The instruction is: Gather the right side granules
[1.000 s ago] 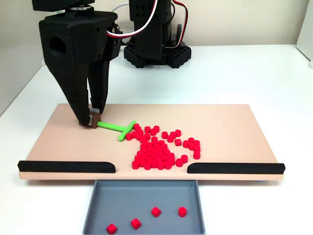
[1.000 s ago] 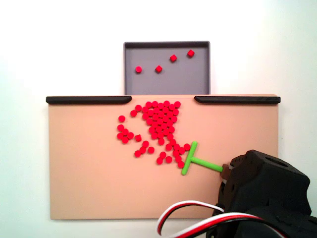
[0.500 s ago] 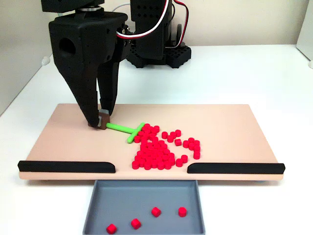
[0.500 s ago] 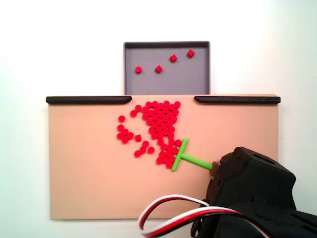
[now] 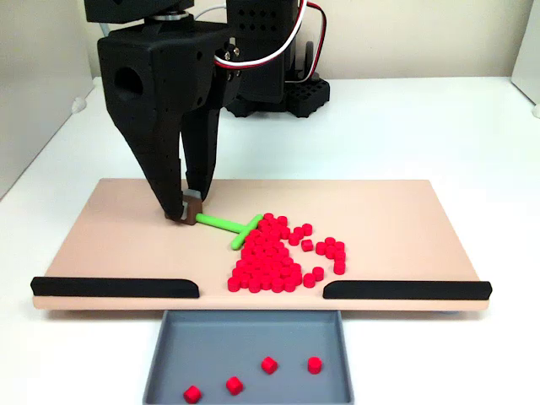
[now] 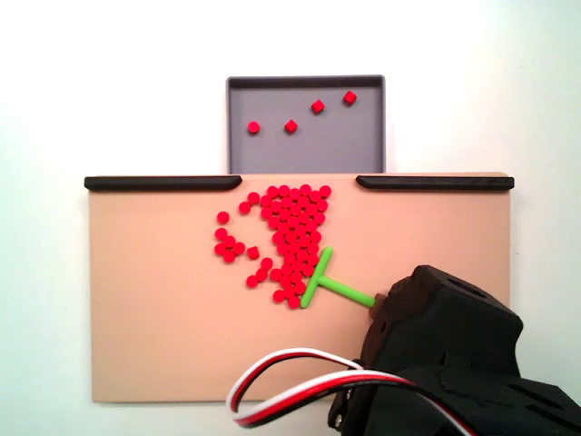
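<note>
Many small red granules point(image 5: 270, 257) point(image 6: 289, 232) lie in a heap at the middle of the tan board point(image 5: 110, 245) point(image 6: 154, 318). A green T-shaped stick point(image 5: 228, 226) point(image 6: 329, 284) lies flat, its crossbar pressed against the heap's edge. My black gripper point(image 5: 187, 214) point(image 6: 377, 306) is shut on the end of the stick's stem, fingertips down at the board. In a fixed view the stick reaches right from the gripper; in the top-down fixed view the arm covers the board's lower right.
A grey tray point(image 5: 169, 371) point(image 6: 363, 145) with several red granules sits past the board's edge, at a gap between two black rails point(image 5: 114, 287) point(image 5: 405, 289) point(image 6: 163, 183) point(image 6: 434, 183). The arm's base point(image 5: 270, 89) stands behind the board.
My gripper and the green stick have slid toward the heap, rightward in the front fixed view. The crossbar has pushed loose granules on that side into the pile.
</note>
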